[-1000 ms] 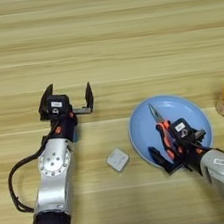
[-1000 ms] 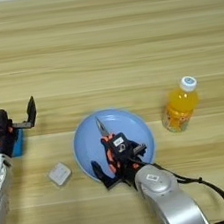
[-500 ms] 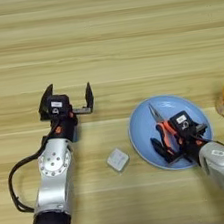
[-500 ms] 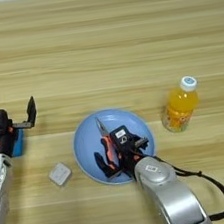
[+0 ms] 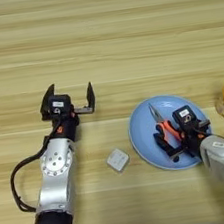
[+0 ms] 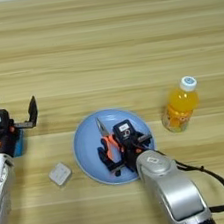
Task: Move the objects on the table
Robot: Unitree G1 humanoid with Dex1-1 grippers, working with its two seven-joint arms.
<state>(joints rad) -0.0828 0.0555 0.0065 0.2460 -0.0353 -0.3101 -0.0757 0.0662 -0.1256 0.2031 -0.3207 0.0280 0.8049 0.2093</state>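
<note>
Right gripper (image 6: 121, 153) open around pliers (image 6: 107, 144), over plate (image 6: 85, 138)

Both eyes high overhead, looking steeply down on the bench (image 5: 123, 31). Left eye reaching further left, right eye further right. Shared: plate (image 6: 85, 143) and middle planks.

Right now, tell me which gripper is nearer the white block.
Right. The left gripper, fingers spread, hovers up and left of the white block. The right gripper sits over the pliers on the blue plate, to the block's right.
</note>
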